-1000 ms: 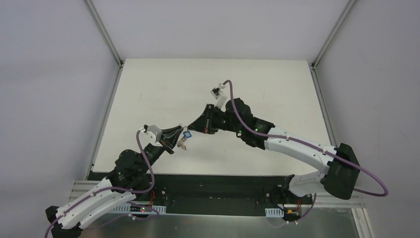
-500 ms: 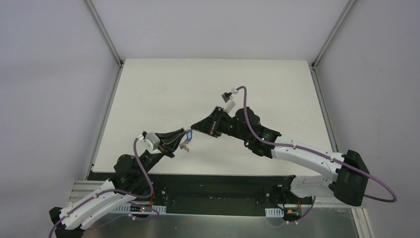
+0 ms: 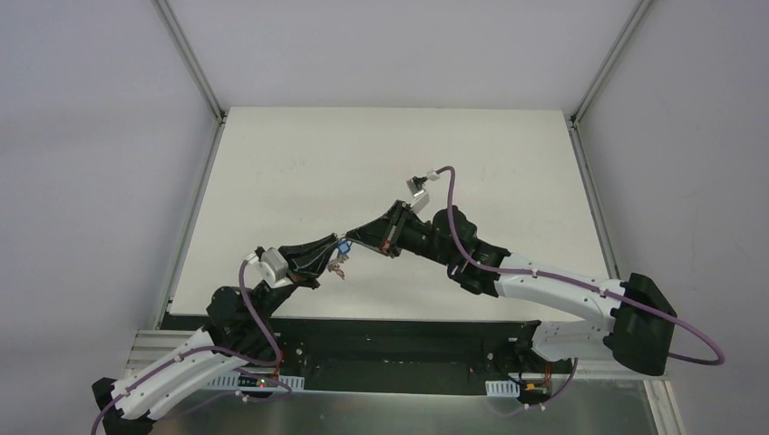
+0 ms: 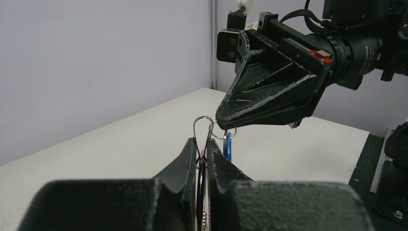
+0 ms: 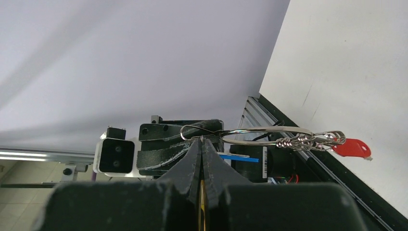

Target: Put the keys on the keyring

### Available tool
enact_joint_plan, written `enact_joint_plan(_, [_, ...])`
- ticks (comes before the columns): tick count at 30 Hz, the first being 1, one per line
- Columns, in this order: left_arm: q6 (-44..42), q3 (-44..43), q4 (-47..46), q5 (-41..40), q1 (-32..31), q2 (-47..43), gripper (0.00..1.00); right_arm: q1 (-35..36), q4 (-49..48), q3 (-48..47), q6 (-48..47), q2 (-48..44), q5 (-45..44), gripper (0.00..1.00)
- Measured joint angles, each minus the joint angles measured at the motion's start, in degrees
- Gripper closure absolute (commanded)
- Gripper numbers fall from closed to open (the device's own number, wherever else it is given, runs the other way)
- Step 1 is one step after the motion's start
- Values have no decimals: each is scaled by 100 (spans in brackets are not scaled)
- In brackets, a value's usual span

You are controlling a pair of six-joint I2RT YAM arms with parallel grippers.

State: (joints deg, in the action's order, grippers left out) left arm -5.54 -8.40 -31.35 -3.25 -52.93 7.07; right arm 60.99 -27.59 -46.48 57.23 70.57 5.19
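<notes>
Left gripper [image 4: 204, 150]: jaws pressed together on the keyring [image 5: 269, 128]. You hold the wire edge-on, with its rounded end poking up past the fingertips and the whole ring lifted above the table [image 3: 299, 163].
Right gripper [image 5: 202, 143]: fingers fully together, tip to tip with the left one. They nip the thin wire loop from which the blue key [image 4: 227, 150] hangs, just under the tip.
Red key [image 5: 353, 147]: dangles at the far end of the ring, away from both tips. It looks threaded on, but you cannot confirm the link.
Silver bunch [image 3: 337, 266]: hangs below the left fingers, apparently on the same ring.
Slip risk: both holds are bare fingertip contact on thin round wire. A twist from either arm could roll the wire out, and the blue key would drop to the table.
Spring risk: if you pull the arms apart while the loop is half-caught, the ring could bend open or snap free and flick the keys.
Collision risk: the tips nearly touch, so a small push forward would jam finger against finger.
View: from above, the arms hide the join. Even the wrist cameras do not show whether the blue key's loop is on the ring yet.
In the way: the left fingers cover the stretch of ring next to the loop, and the silver bunch and red key crowd the rest.
Surroundings: the plain walls [image 3: 91, 181] stand well apart from the work.
</notes>
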Motion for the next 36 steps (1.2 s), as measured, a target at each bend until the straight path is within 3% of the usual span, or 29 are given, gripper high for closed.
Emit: enact_joint_plan(36, [-26,85,-146,26,0,-83,100,190,-715,232,525,184,-48,100])
